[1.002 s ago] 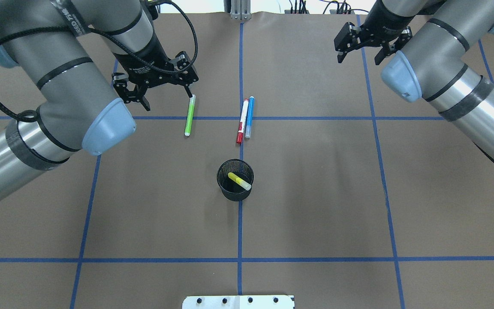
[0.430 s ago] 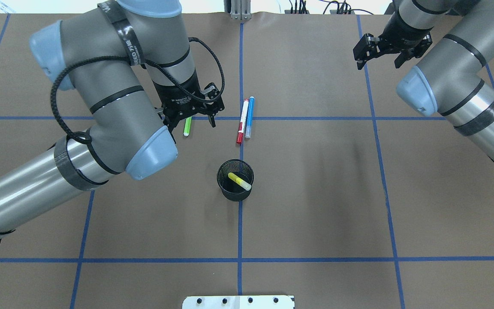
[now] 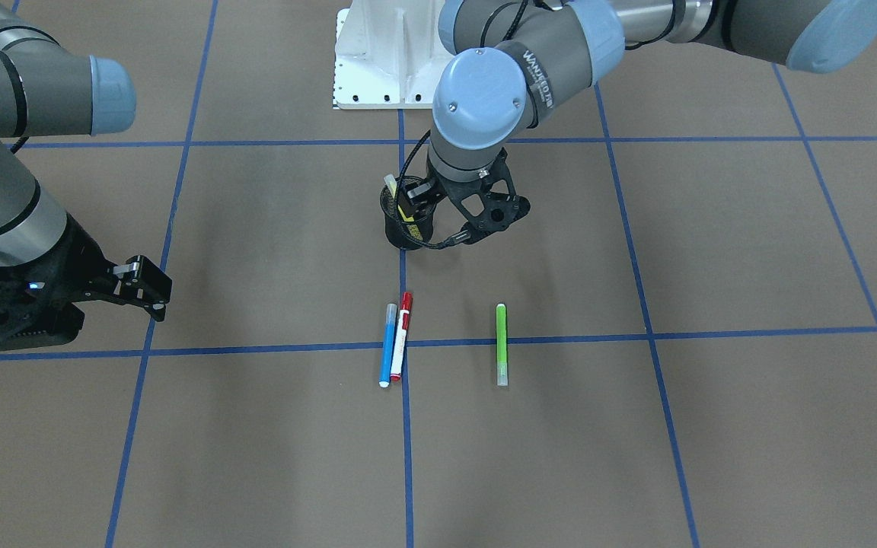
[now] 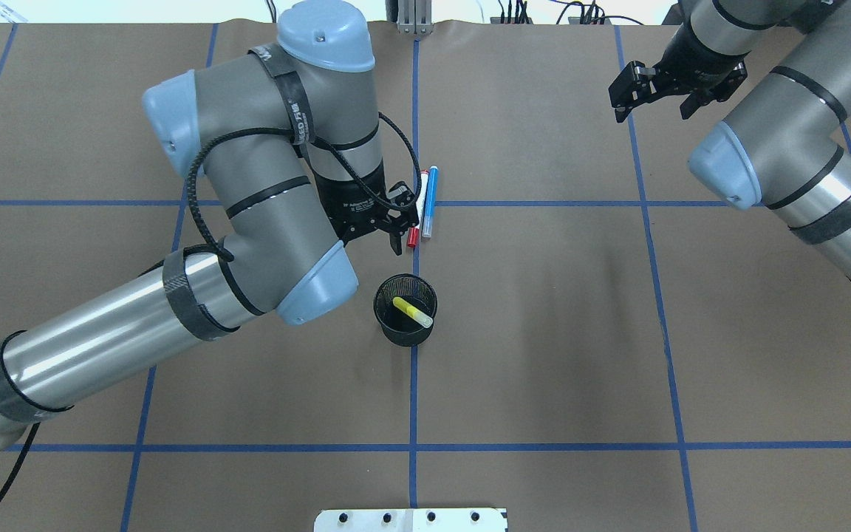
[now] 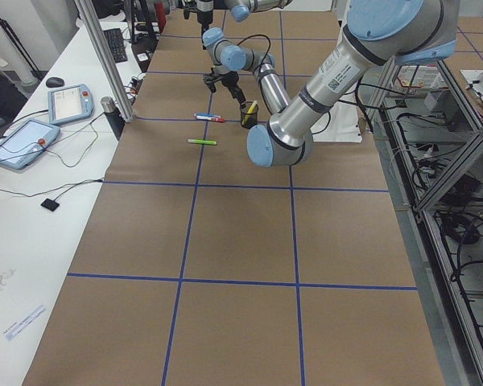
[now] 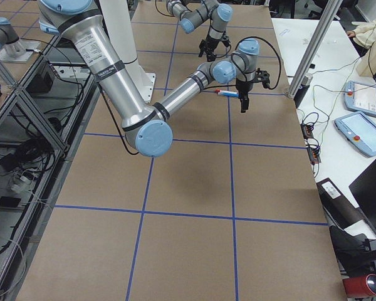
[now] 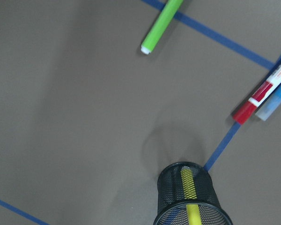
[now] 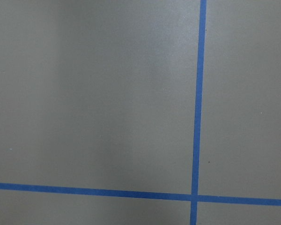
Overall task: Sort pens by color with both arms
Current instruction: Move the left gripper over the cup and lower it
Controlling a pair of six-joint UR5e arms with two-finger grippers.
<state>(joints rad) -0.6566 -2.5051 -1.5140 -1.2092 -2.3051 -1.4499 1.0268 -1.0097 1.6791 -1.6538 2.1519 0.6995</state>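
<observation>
Left gripper (image 3: 457, 213), spread and empty, hovers beside the black mesh cup (image 4: 385, 329). The yellow pen (image 4: 412, 312) leans inside the cup (right gripper (image 4: 653, 92), also spread, is far off).

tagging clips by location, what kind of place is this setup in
Most likely a robotics lab workcell. A left arm and right arm work over a table papered brown with a blue tape grid, and a teach pendant lies on the white side bench beside an aluminium frame post.
</observation>
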